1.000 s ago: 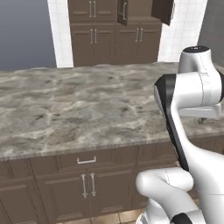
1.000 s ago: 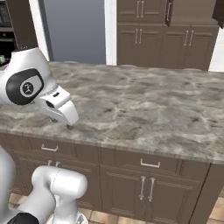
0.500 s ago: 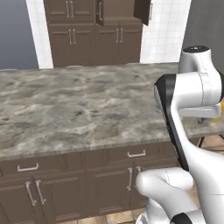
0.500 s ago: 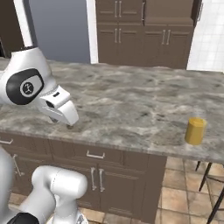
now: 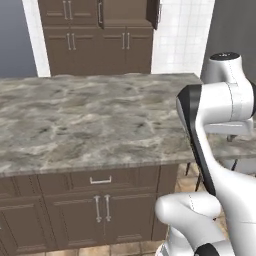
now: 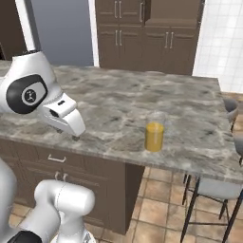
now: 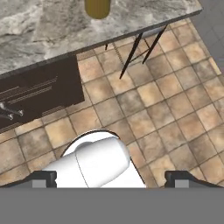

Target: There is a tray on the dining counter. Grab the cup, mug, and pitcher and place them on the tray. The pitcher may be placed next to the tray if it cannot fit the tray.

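We have the pitcher (image 6: 154, 136) upright on the counter (image 6: 123, 102) near its front edge, well to the right of the claw (image 6: 76, 137) and slightly farther in. Claw (image 7: 111, 178) open, empty, hanging at the counter's front edge; reach goes rightward.

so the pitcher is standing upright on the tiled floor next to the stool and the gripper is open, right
Not quite. The pitcher stands upright on the dining counter, near its front edge, not on the tiled floor; the right base view shows this. A stool is beside the counter, and the gripper is open.
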